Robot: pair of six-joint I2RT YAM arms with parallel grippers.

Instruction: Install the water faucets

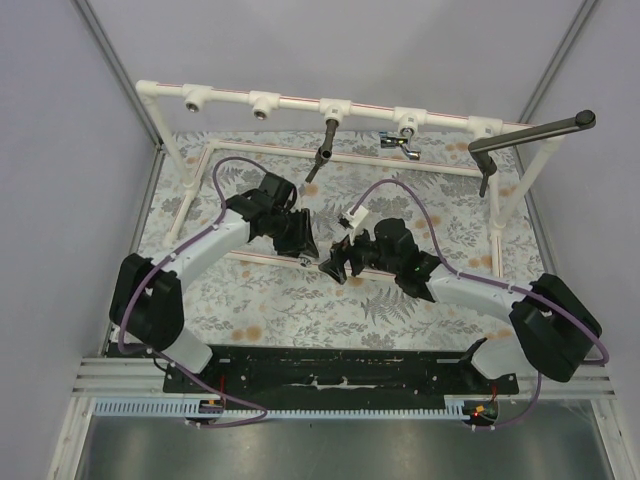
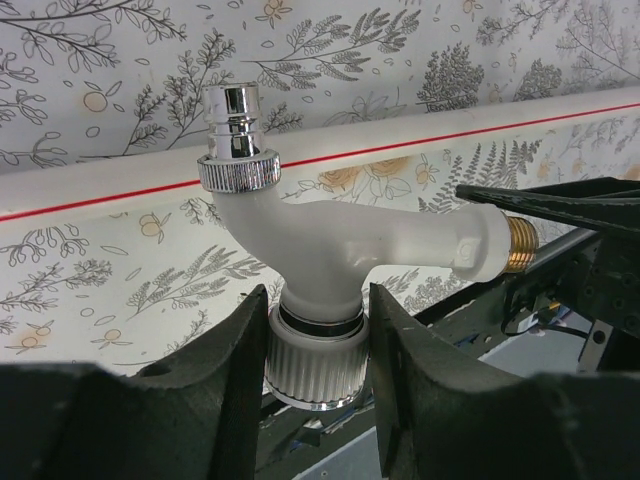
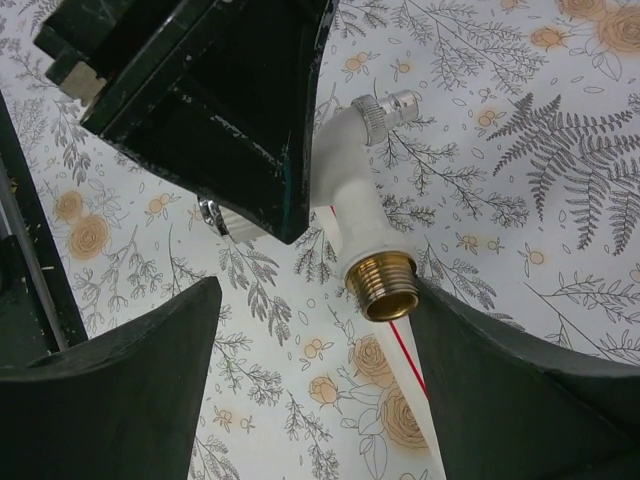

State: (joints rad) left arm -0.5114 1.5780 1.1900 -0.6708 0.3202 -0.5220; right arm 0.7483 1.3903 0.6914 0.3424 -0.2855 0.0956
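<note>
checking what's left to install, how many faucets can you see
4: white faucet in the left gripper; chrome faucet on the far pipe; dark faucet hanging from it further left; big dark grey faucet at the pipe's right end. Others may be hidden.

The white faucet (image 2: 340, 235) has a matt, faintly translucent plastic body, a mirror-bright chrome spout (image 2: 237, 118) and a ribbed knob (image 2: 318, 368) ringed in chrome. Its threaded end (image 2: 521, 246) is yellow brass (shiny gold). The left claw's fingers (image 2: 190, 400) are matt black and finely grainy. The tabletop (image 2: 100, 60) wears a flat floral print. The white pipe (image 2: 100, 185) looks smooth and satiny.
</note>
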